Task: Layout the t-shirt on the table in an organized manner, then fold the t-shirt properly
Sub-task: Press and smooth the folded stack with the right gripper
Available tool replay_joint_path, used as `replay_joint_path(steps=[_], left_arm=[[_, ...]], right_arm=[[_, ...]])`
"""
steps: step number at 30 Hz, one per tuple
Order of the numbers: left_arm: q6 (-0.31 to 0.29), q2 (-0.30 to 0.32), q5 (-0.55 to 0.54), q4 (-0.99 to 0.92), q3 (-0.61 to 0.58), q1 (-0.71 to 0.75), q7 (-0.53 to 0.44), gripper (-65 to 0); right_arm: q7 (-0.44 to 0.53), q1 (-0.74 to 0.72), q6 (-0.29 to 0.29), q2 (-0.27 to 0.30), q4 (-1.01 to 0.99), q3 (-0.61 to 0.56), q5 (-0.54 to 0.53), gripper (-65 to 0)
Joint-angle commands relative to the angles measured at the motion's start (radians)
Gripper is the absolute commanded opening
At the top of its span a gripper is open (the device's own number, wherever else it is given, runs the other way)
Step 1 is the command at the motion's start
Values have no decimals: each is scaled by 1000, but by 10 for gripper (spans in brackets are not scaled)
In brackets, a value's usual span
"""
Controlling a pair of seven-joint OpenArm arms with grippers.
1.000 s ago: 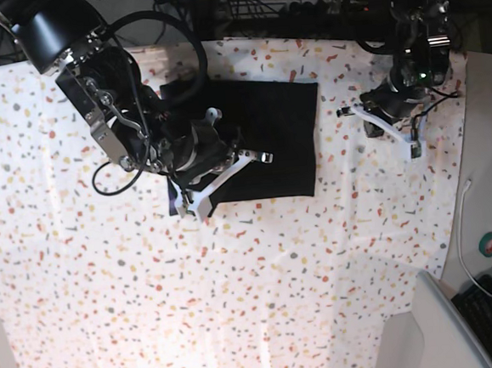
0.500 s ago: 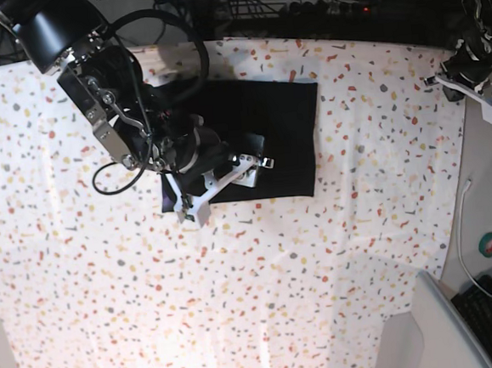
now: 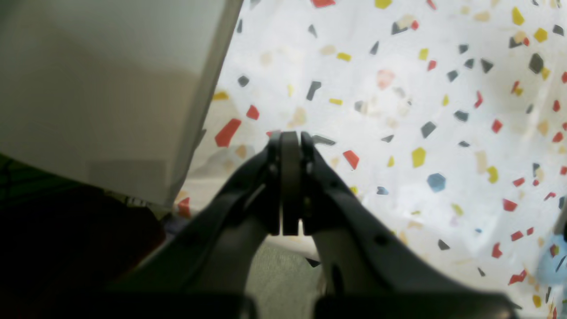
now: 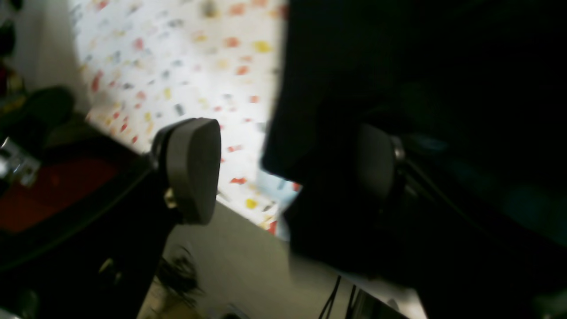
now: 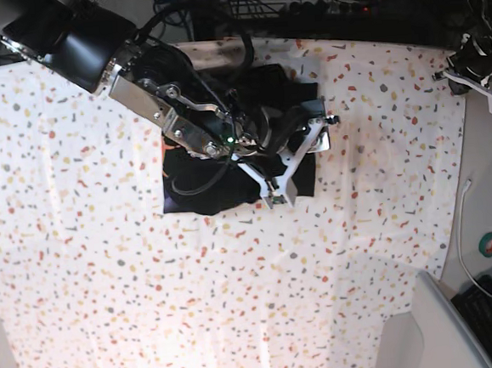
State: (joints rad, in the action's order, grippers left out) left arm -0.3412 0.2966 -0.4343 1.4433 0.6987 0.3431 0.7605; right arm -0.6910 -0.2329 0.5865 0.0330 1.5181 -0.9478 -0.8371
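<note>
The black soft t-shirt (image 5: 227,164) lies as a small folded block on the big table with the white cloth dotted in red, yellow and grey (image 5: 108,271), a bit toward the far side. Its long side runs from left to right in the base view.

The right gripper (image 5: 299,158) hangs over the shirt's edge on the side nearer the other arm. Its white fingers (image 5: 274,194) stand wide apart, and nothing is held between them. In the right wrist view the dark cloth fills the space beside and behind one grey pad (image 4: 192,175) (that picture is blurry, so I cannot tell if the pad touches the shirt).

The left gripper (image 3: 285,141) is far from the shirt, out at the table's edge next to a plain white side surface (image 3: 110,88). Its two tips are pressed together with nothing in them.

So the right arm is the near one. I think any next fold or tidy-up would be its job.
</note>
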Motion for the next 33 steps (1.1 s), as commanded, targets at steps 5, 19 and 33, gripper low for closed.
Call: replay_joint_path(steps=[5,19,33], left_arm=[[0,20,-2,-46,11,-32,-19,-650],[-3,22,4,-59,3,-14,-22,-650],[-312,63,59,-141,5,107,-236,-650]], right_arm=[[6,-90,0,29,178,-99,-4,-218],[138,68,71,161,154,137,160,-650],[96,338,79,183,362,82,530,-650]])
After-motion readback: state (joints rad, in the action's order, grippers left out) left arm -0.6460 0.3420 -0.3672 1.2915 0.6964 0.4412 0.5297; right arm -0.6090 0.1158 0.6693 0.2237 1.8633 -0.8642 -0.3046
